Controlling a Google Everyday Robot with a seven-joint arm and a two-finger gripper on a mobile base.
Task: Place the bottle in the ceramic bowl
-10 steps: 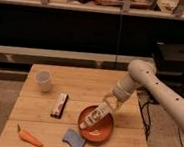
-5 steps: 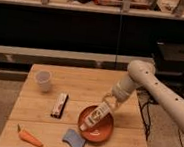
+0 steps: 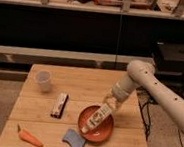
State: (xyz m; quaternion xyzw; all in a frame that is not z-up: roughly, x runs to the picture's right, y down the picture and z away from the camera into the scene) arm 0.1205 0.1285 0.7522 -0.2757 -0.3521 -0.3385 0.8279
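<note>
The gripper (image 3: 111, 104), at the end of an arm reaching in from the right, is closed on the far end of the bottle (image 3: 97, 117). The bottle slants down to the near left over the ceramic bowl (image 3: 108, 133), its lower end inside the dish. The bowl sits at the near right of the wooden surface (image 3: 86, 87), with a blue sponge (image 3: 74, 139) and a carrot (image 3: 28, 137) along the near edge, a dark bar (image 3: 59, 105) left of the bowl, and a whitish cup (image 3: 43, 80) at the far left.
</note>
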